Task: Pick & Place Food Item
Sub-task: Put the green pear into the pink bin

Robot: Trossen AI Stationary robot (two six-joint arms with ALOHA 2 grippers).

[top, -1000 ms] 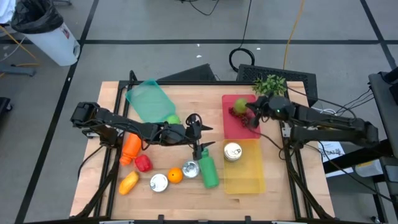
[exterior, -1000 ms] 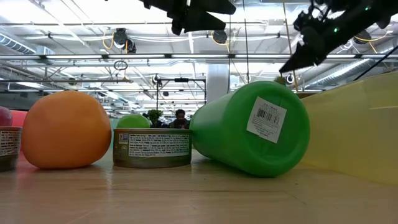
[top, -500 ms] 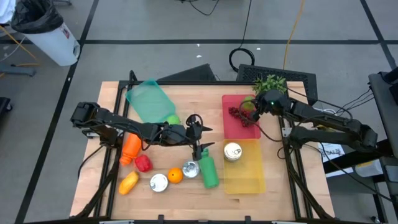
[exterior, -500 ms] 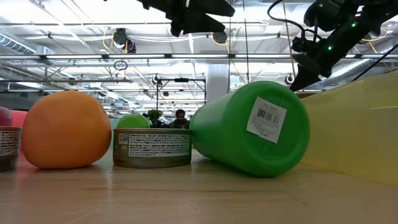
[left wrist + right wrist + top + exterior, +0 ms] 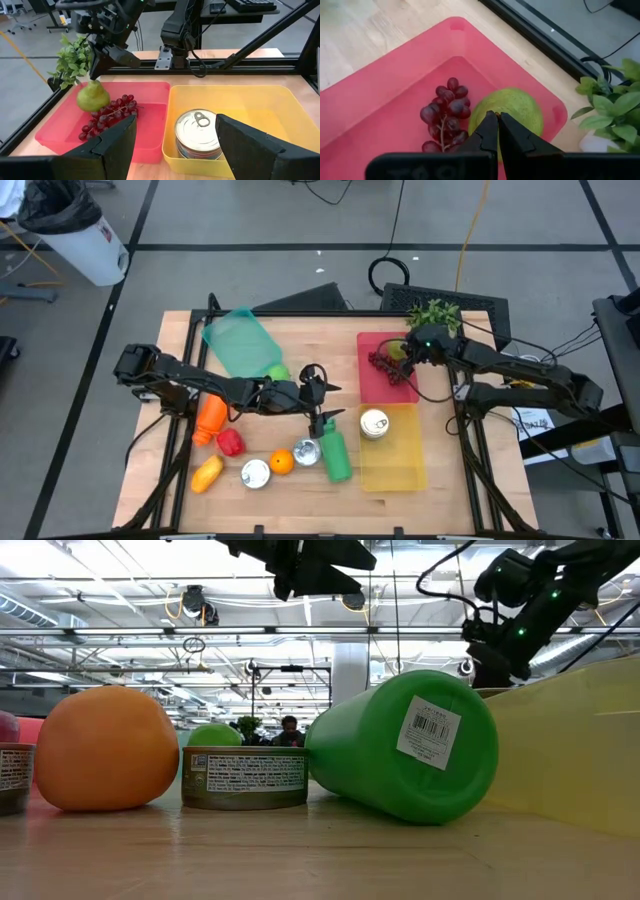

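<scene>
The right gripper (image 5: 407,352) has come down over the far end of the shallow red plastic tray (image 5: 372,385) since a second ago; its fingers (image 5: 492,131) are pressed together with nothing between them, hovering just above the green pear (image 5: 511,109). The pear now sits uncovered in the tray's far right corner, touching the bunch of dark red grapes (image 5: 382,363) beside it. In the low view that arm has moved down. The left gripper (image 5: 322,415) has not shifted: it hangs over the middle of the wooden table (image 5: 180,340), fingers (image 5: 112,145) parted and empty, facing the yellow plastic bin (image 5: 280,110) that holds the silver pull-tab can (image 5: 198,131).
</scene>
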